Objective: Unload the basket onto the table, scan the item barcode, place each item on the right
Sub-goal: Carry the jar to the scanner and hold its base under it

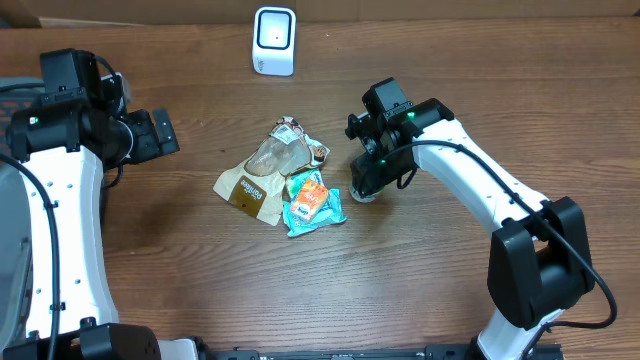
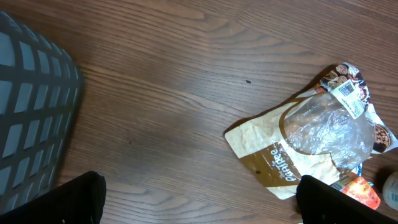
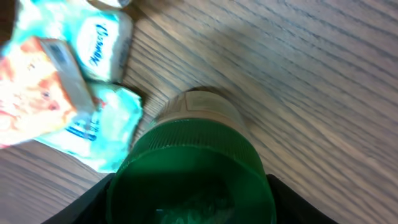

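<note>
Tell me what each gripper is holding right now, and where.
The right gripper appears closed on the bottle by its green cap, fingers on either side. The left gripper is open and holds nothing.

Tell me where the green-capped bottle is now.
Overhead, the green-capped bottle sits right of centre, beside the teal snack packet, with the right gripper around its cap.

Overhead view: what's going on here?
The right gripper is down over a green-capped bottle that stands on the table beside the snack pile. Its fingers flank the cap, but it isn't clear whether they are clamped. The left gripper hangs open away from the pile, holding nothing. The white scanner sits at the far edge of the table, and nothing has been presented to it yet.
</note>
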`<state>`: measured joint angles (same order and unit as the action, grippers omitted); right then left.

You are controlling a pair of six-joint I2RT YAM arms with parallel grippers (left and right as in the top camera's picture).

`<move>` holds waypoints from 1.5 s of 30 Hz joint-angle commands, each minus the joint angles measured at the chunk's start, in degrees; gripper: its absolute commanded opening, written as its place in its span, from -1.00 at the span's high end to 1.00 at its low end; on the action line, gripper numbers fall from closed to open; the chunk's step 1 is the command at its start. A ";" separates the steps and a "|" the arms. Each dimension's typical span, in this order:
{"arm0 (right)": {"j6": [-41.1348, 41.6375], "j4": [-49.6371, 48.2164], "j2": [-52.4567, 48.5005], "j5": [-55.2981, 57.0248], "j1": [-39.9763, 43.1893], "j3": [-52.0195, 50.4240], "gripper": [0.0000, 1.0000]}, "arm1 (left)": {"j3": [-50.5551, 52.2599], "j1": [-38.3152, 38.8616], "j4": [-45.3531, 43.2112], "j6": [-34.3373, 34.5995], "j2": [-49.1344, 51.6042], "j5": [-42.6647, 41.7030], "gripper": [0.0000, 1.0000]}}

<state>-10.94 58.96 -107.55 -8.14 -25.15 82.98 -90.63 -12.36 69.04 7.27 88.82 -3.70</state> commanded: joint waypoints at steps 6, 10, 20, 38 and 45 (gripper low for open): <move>2.58 -0.79 0.79 -17.59 1.64 4.26 0.21 | -0.26 0.39 -0.07 -0.68 -0.33 -0.35 -0.99; 1.44 -1.01 3.08 -30.36 4.72 7.34 0.21 | -0.26 0.39 -0.07 -0.68 -0.33 -0.37 -0.99; 1.57 -8.81 8.96 -67.63 13.09 9.05 0.21 | -0.26 0.39 -0.07 -0.68 -0.33 -0.35 -0.99; 20.94 -17.88 10.40 -36.37 5.38 16.39 0.20 | -0.26 0.39 -0.07 -0.68 -0.33 -0.37 -0.99; 15.04 -22.18 8.61 -4.20 -3.85 24.13 0.24 | -0.26 0.37 -0.07 -0.68 -0.33 -0.37 -0.99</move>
<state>6.98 38.81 -98.76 -30.65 -26.55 104.51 -90.63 -12.36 69.01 7.27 88.82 -3.70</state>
